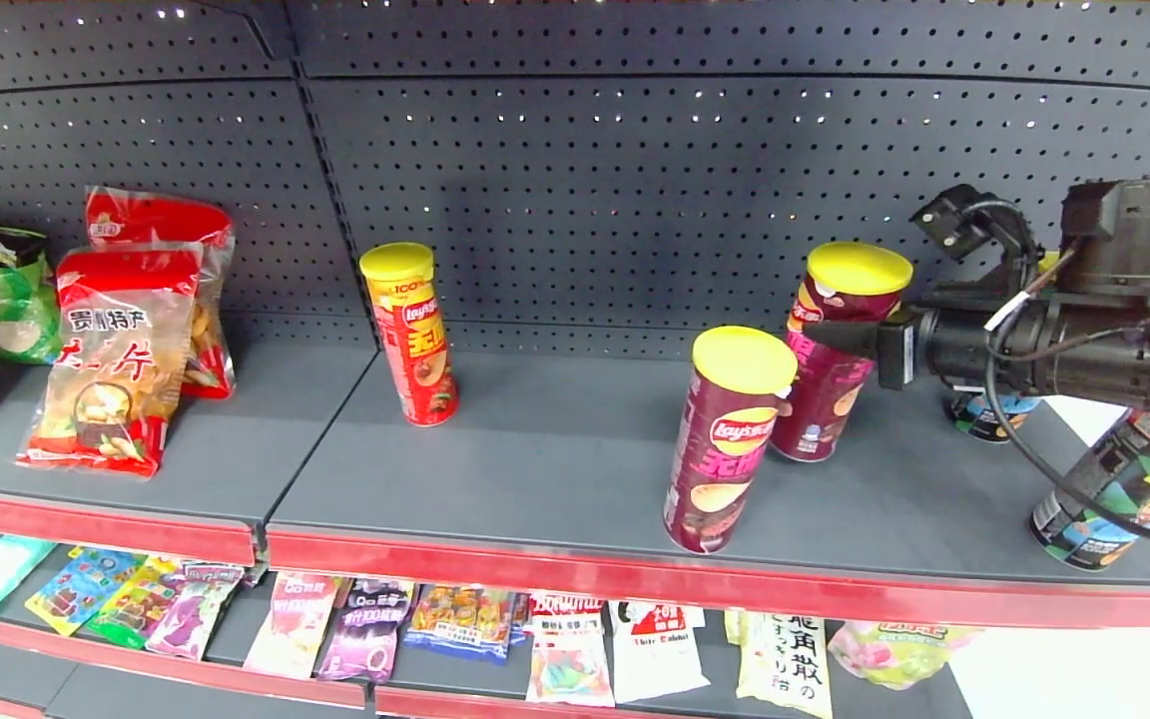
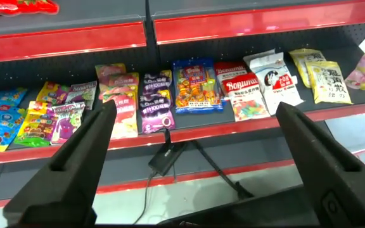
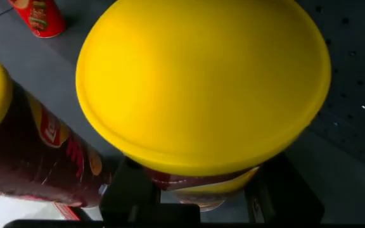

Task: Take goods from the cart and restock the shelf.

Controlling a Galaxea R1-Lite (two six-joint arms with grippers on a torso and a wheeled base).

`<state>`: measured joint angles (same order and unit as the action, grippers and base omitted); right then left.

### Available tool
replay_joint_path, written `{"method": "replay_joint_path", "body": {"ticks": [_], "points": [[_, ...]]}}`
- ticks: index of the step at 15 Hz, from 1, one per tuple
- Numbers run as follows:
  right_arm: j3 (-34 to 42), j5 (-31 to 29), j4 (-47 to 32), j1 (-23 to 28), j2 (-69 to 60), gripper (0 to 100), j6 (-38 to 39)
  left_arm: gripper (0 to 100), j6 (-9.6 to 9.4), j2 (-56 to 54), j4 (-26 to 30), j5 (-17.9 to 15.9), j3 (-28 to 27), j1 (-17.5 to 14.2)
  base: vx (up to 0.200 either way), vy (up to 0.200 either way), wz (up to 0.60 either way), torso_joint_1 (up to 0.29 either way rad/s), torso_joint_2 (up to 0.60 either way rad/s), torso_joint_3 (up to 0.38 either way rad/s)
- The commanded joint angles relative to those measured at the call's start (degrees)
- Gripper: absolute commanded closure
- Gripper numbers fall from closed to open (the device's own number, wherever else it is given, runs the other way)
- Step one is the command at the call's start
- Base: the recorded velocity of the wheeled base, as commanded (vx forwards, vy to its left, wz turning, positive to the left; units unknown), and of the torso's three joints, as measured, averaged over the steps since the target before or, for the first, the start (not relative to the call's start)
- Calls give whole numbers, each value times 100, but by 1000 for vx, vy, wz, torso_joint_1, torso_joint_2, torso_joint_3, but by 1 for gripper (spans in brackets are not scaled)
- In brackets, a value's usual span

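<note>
Right arm (image 1: 1034, 340): level, entering over the right edge of the shelf (image 1: 555, 449).
Right gripper (image 1: 835, 338): clamped on a maroon can (image 1: 815, 399) with a yellow lid, standing near the back edge.
Left gripper (image 2: 195, 111): fingers wide apart, empty, facing sachets (image 2: 195, 85).
Cans: two maroon, the second maroon can (image 1: 725, 449) near the front edge; one red can (image 1: 415, 340); two dark cans (image 1: 1104, 499) at the right end.

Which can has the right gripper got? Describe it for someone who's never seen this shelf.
On the upper grey shelf, right of the red can, stand two maroon cans with yellow lids. It is the rear can, nearer the pegboard wall, clamped by the right gripper; the front can stands free by the red edge.
</note>
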<state>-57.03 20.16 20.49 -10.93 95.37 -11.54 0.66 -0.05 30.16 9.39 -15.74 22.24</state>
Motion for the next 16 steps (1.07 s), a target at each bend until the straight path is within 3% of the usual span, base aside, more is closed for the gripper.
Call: {"method": "replay_joint_path", "body": {"ticks": [1, 12, 16], "points": [[-107, 14, 87, -49, 298, 100, -6, 0, 4, 5, 7, 11, 1, 0, 0, 0, 0, 0, 0, 0], [-634, 146, 289, -462, 896, 100, 311, 0, -13, 5, 7, 11, -8, -79, 0, 0, 0, 0, 0, 0], [-810, 137, 772, -515, 1265, 100, 328, 0, -4, 5, 7, 11, -8, -88, 0, 0, 0, 0, 0, 0]]}}
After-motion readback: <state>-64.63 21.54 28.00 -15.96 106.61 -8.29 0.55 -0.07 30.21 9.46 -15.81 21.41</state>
